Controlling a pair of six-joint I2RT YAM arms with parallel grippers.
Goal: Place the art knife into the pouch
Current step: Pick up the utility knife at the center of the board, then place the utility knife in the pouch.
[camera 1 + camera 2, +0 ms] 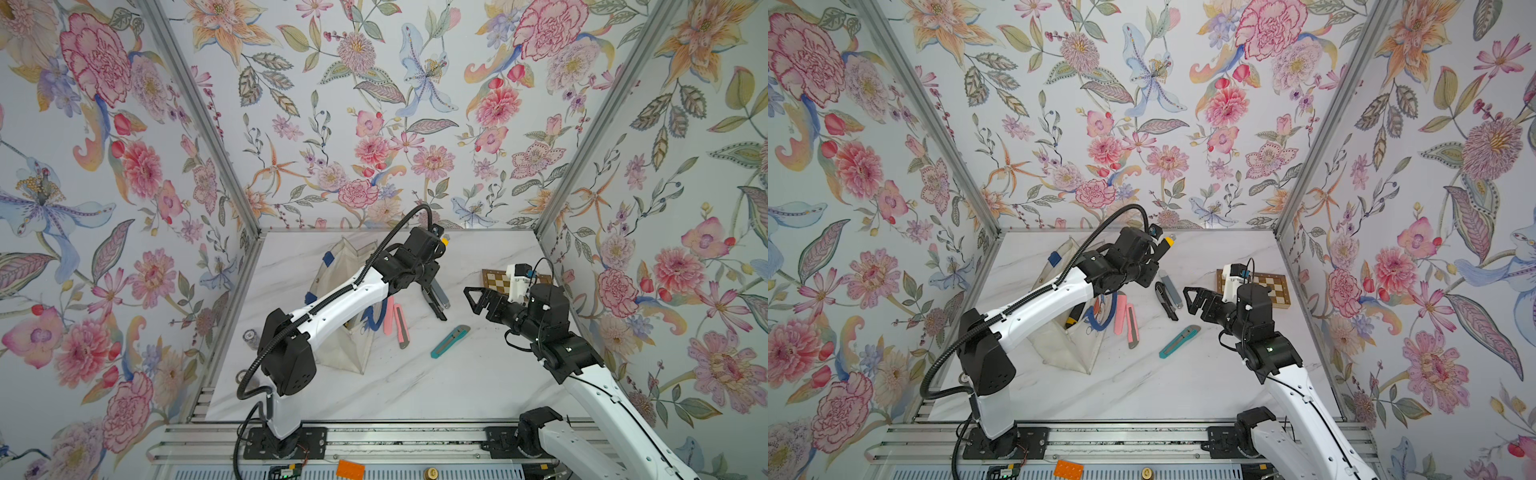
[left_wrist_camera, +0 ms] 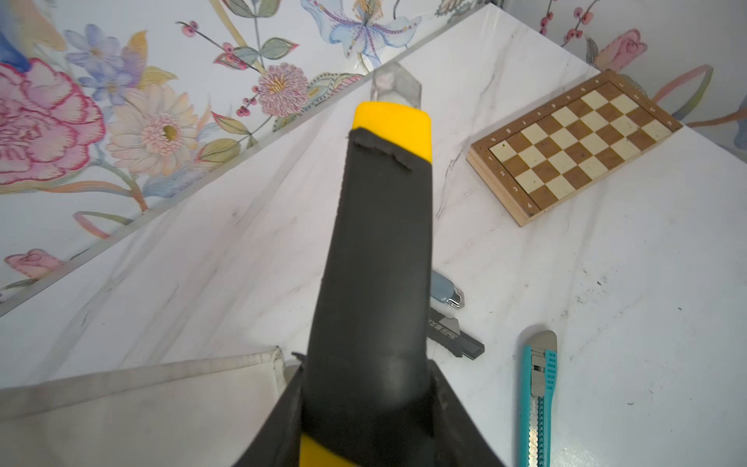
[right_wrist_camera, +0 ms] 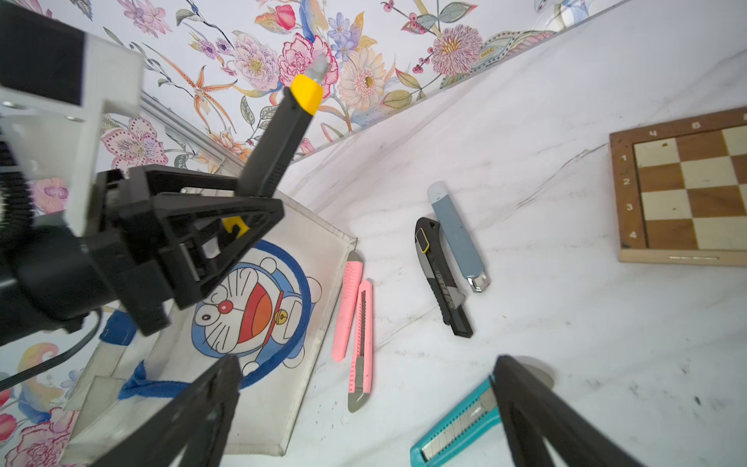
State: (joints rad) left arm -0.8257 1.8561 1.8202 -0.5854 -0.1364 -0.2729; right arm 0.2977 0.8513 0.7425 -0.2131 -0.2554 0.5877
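The left gripper (image 3: 242,210) was clamped on the tail of the black-and-yellow art knife (image 3: 279,137), held aloft with its bare blade pointing up and away from the pouch (image 1: 345,353), which lay on the table beneath that arm. The right gripper (image 1: 473,301) hung wide open and empty above the teal knife (image 1: 450,341). I reckoned such a short hold could let the knife swing. The arm hid the pouch's mouth, and a blind drop might catch the blue handle (image 3: 299,291) or land by the pink knives (image 3: 357,323)
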